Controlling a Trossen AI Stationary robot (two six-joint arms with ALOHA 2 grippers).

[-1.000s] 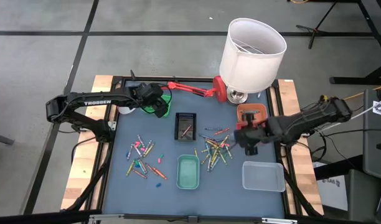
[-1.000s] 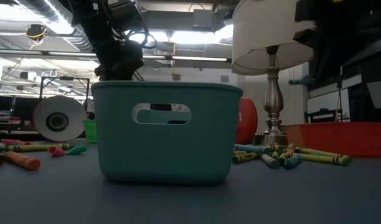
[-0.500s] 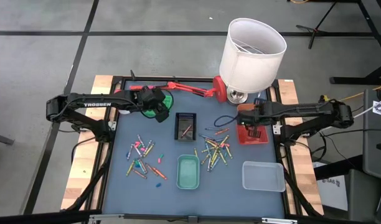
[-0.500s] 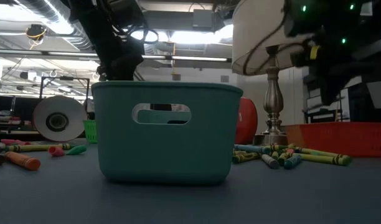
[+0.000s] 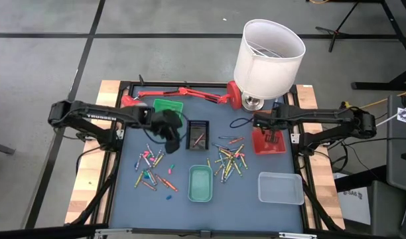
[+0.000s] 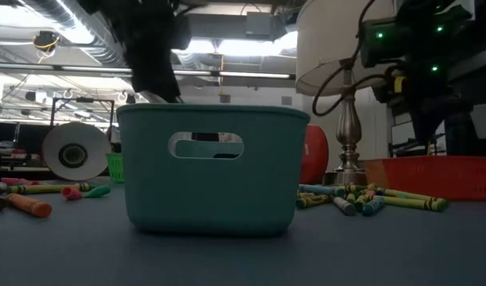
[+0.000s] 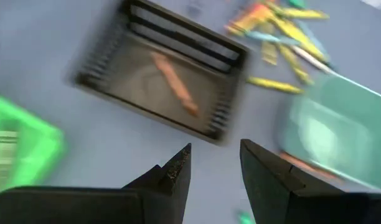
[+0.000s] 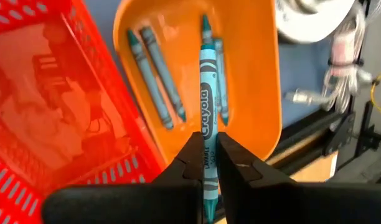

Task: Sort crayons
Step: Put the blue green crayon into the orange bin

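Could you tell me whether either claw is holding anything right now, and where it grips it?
The right claw pinches a blue crayon near its lower end, over the orange tray. The left claw is open and empty.

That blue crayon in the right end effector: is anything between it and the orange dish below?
Nothing visible. The right end effector holds the blue crayon right over the orange dish, where other blue crayons already lie.

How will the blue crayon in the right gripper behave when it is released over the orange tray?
The blue crayon looks stiff, thin and round, so it may roll. The right gripper pinches it over the orange tray, whose raised rim should probably stop it beside the others.
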